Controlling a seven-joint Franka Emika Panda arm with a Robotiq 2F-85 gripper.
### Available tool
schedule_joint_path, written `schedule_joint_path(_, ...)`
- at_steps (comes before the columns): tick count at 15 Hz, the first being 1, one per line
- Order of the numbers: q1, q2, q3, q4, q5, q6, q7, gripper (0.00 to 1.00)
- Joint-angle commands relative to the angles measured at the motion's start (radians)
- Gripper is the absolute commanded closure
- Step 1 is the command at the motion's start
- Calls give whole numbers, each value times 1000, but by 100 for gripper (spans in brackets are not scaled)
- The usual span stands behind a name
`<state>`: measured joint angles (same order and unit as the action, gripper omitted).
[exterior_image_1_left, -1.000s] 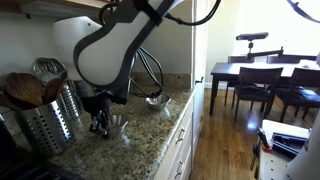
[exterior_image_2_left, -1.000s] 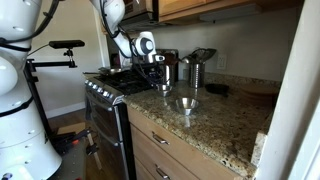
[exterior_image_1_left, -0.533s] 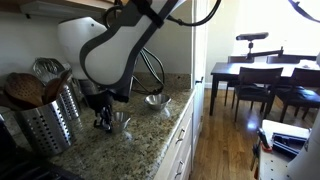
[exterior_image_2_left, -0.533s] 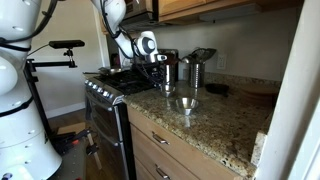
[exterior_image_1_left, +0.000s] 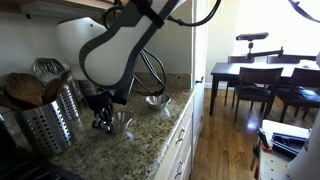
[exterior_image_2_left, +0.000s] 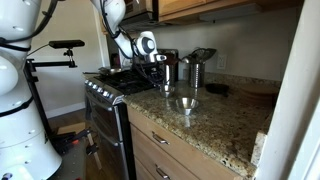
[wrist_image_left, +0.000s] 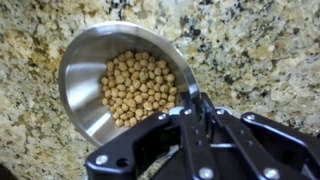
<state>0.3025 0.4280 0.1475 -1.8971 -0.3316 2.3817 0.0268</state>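
A small steel cup (wrist_image_left: 85, 70) filled with chickpeas (wrist_image_left: 138, 88) sits over the speckled granite counter (wrist_image_left: 260, 50). My gripper (wrist_image_left: 200, 108) is shut on the cup's thin rim, which runs between the two black fingers. In both exterior views the gripper (exterior_image_1_left: 103, 122) (exterior_image_2_left: 160, 84) is low at the counter with the cup (exterior_image_1_left: 121, 121) (exterior_image_2_left: 165, 90) beside it. Whether the cup touches the counter I cannot tell.
A second steel bowl (exterior_image_1_left: 155, 100) (exterior_image_2_left: 186, 103) stands on the counter close by. A perforated utensil holder (exterior_image_1_left: 45, 118) with wooden spoons, a whisk (exterior_image_1_left: 148, 72), a steel canister (exterior_image_2_left: 197, 70) and a stove (exterior_image_2_left: 105, 85) surround the spot. A dining table (exterior_image_1_left: 260, 75) stands beyond.
The arm and the held cup have shifted very slightly in an exterior view over the first half second; since then nothing has visibly moved.
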Motion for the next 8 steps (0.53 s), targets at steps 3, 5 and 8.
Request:
schedule_joint_path(3,43,-26,-17,-35,-21,-49,129,91)
schedule_joint_path(5,51,-25,-15,-36,-19,-58,157,91)
schedule_joint_path(8,62,-27,-13,-40,-17,-69,197,91)
